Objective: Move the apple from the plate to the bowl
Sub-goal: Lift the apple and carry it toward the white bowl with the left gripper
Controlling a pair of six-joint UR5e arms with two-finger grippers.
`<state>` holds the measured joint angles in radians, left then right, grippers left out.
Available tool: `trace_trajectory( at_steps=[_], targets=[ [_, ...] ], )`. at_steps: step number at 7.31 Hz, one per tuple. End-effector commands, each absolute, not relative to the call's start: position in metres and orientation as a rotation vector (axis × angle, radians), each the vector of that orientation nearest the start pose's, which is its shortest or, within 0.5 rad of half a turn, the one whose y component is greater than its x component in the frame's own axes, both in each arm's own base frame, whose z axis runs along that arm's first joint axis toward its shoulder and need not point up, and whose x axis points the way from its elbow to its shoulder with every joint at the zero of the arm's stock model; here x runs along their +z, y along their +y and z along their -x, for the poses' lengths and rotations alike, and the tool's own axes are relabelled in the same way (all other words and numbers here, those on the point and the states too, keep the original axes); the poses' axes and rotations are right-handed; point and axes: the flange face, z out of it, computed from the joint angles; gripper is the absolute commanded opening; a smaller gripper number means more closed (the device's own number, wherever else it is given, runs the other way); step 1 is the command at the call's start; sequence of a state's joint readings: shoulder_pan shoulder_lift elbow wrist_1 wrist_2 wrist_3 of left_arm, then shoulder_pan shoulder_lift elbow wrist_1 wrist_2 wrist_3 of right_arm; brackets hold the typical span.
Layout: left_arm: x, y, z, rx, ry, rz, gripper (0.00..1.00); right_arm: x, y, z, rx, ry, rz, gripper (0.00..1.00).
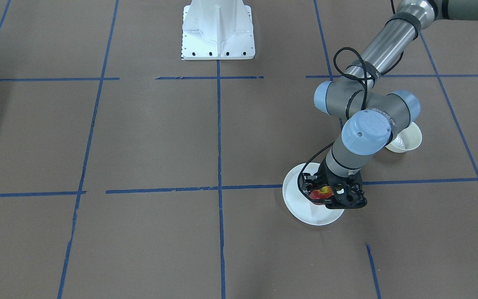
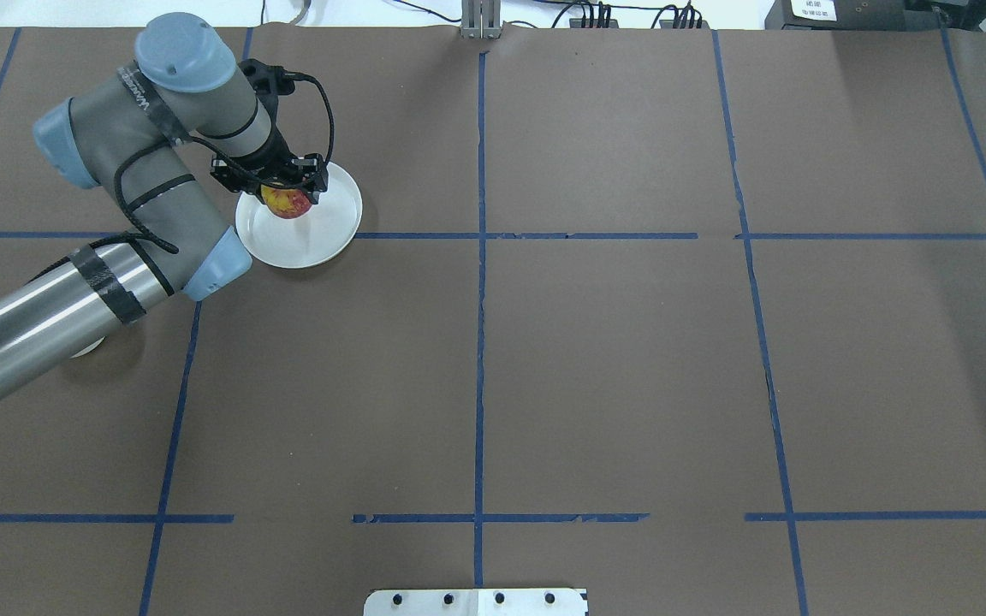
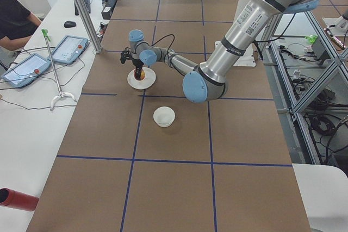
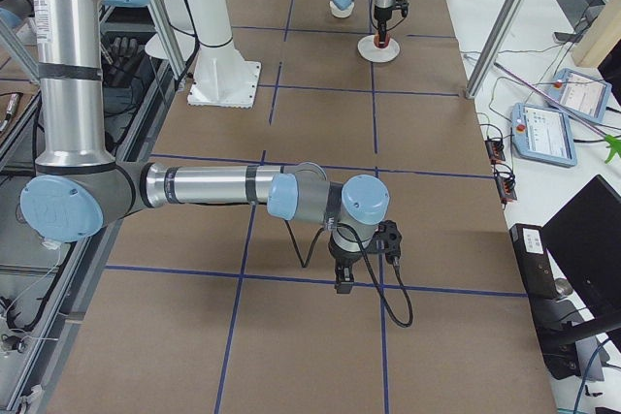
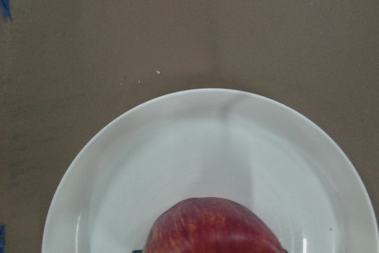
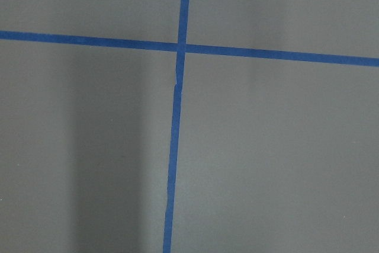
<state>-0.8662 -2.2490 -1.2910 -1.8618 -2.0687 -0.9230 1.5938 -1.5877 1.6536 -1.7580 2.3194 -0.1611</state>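
The left arm (image 2: 159, 197) reaches far left to the white plate (image 2: 322, 244); the cream bowl (image 1: 409, 139) waits nearer the robot. The left gripper (image 2: 289, 195) pinches the apple (image 5: 210, 229) over the plate, seemingly for lifting. Whether the right gripper (image 4: 342, 284) is spread, I cannot tell.

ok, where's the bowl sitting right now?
Front-facing view, right side: the bowl sits on the table, partly hidden behind the left arm. It is apart from the plate and closer to the robot's base.

Robotics lab; tape-gridded table (image 2: 630, 385), teach pendants (image 3: 68, 49), aluminium framing (image 3: 81, 9)
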Motion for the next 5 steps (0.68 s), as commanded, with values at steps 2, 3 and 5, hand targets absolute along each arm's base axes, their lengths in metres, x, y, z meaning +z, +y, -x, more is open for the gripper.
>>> trace_trajectory(
  at_steps=[2, 3, 5],
  targets=[
    [0.333, -0.585, -0.331, 0.014, 0.801, -0.179, 0.0, 0.646, -0.473, -0.076, -0.086, -0.755, 0.046, 1.0],
    [0.358, -0.548, -0.3, 0.011, 0.797, -0.186, 0.0, 0.646, -0.473, -0.076, -0.086, -0.755, 0.046, 1.0],
    [0.409, -0.504, -0.26, 0.063, 0.76, -0.184, 0.0, 0.646, -0.473, -0.076, -0.086, -0.755, 0.046, 1.0]
  ],
)
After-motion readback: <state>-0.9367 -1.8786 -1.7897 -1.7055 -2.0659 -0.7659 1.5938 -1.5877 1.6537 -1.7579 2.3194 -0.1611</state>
